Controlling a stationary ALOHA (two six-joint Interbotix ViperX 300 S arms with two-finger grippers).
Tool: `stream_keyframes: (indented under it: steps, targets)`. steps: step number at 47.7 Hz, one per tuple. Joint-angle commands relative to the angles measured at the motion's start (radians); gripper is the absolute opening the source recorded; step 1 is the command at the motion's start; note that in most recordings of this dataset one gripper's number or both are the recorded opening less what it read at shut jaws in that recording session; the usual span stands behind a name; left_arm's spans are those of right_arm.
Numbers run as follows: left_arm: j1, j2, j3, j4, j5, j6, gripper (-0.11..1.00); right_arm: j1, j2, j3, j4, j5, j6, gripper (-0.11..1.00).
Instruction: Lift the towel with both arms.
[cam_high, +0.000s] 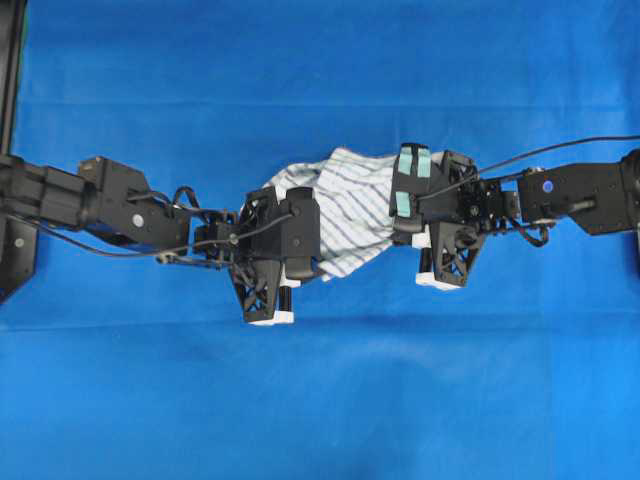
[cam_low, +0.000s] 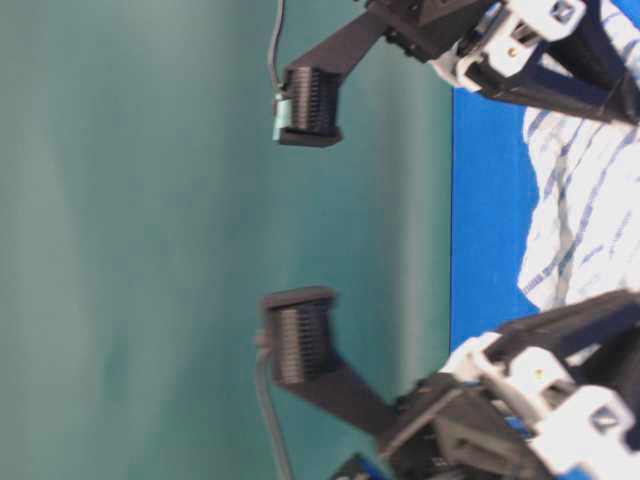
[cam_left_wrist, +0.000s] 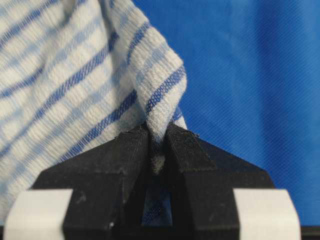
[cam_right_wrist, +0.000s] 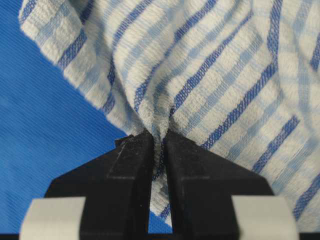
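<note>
- Where the two arms meet over the middle of the blue table covering (cam_high: 320, 400), the towel (cam_high: 350, 215) lies bunched between them, its white cloth with dark blue and pale stripes rumpled into folds.
- No container shows in any view; the towel rests straight on the covering.
- From the left, the left gripper (cam_left_wrist: 158, 137) has its black fingers pinched together on a fold at the towel's edge, the cloth squeezed into the narrow slit between them.
- From the right, the right gripper (cam_right_wrist: 158, 137) is likewise clamped on a gathered pleat of the towel, the fabric fanning out above its tips.
- Seen from overhead, each gripper body covers one end of the towel, so only the middle part stays in plain sight.
- At table level, a teal backdrop (cam_low: 150, 250) stands behind the arms.
</note>
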Motion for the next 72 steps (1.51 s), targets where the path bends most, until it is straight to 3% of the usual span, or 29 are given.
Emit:
stream_keyframes:
  steps: [1,20,43,56,72]
  targets:
    - [0.0,-0.08,0.0,-0.002,0.025,0.005,0.06,0.002,-0.058,-0.031,0.002,0.008,0.002,0.1]
    - [0.015,-0.368,0.017,0.005,0.236,0.02,0.06,0.002,-0.273,-0.152,0.0,0.21,-0.005,0.1]
    - [0.061,-0.704,-0.049,0.006,0.46,0.02,0.06,0.0,-0.383,-0.385,-0.017,0.44,-0.017,0.1]
    - [0.069,-0.796,-0.109,0.008,0.517,0.021,0.06,0.002,-0.391,-0.526,-0.029,0.546,-0.043,0.1]
    - [0.069,-0.821,-0.252,0.012,0.644,0.023,0.06,0.023,-0.397,-0.68,-0.029,0.632,-0.075,0.1]
